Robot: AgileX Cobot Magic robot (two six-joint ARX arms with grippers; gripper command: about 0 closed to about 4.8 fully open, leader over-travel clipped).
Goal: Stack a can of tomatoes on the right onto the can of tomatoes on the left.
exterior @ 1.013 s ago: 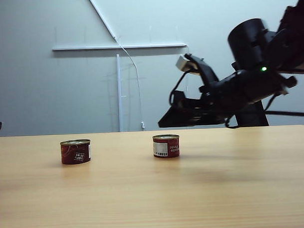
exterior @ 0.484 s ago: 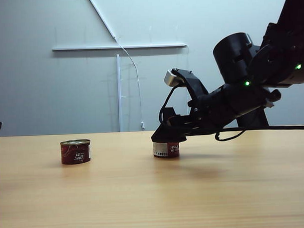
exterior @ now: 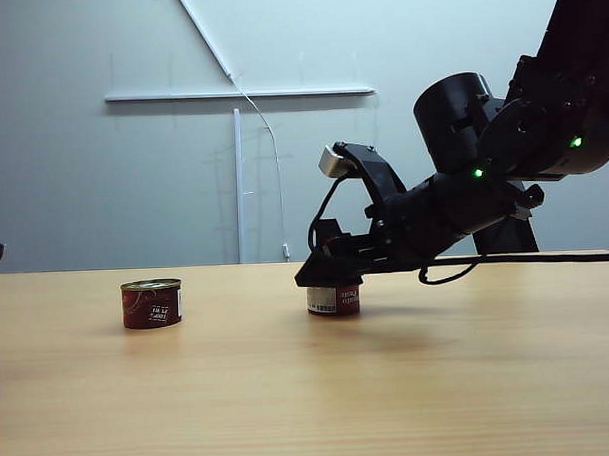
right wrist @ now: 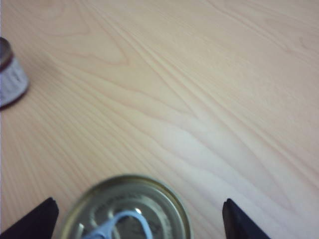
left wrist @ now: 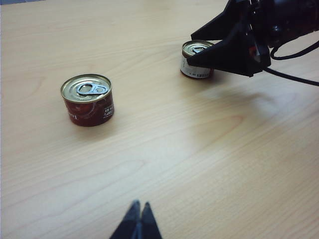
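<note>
Right hand [exterior: 326,277] (fingers spread) hides right can's [exterior: 334,299] top; left hand [left wrist: 138,221] pinched together.

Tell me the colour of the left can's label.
Dark red with a small white patch, under a gold-toned lid; the left can shows best in the left wrist view.

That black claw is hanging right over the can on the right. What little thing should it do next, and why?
Probably ease a little lower, then close. The right gripper is open, its fingers spread wide to either side of the right can, whose lid shows between them in the wrist view. Nothing is gripped yet, and the left can stands bare. The left gripper waits shut, far back.
</note>
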